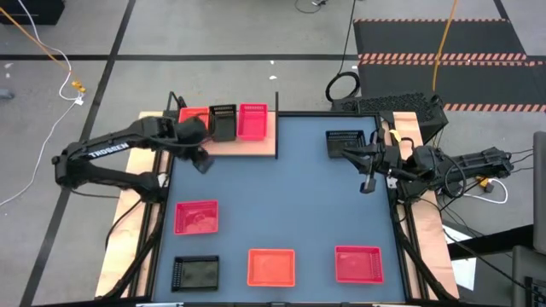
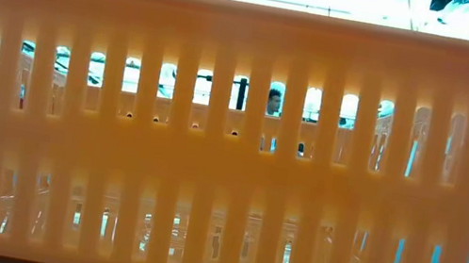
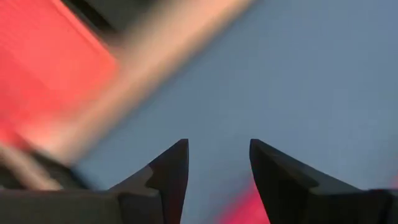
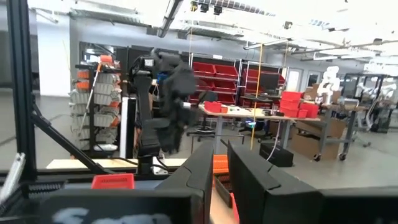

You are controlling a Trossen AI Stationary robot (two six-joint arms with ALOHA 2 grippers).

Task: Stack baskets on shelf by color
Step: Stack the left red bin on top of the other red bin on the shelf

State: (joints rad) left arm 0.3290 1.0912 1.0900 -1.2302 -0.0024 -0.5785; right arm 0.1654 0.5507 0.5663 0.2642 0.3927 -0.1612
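You are in a robotics workshop: beyond the right gripper's fingers (image 4: 249, 180) stand racks of red bins (image 4: 217, 70), workbenches (image 4: 261, 115), parts shelving (image 4: 93, 106), under exposed ceiling ducts (image 4: 171, 15)
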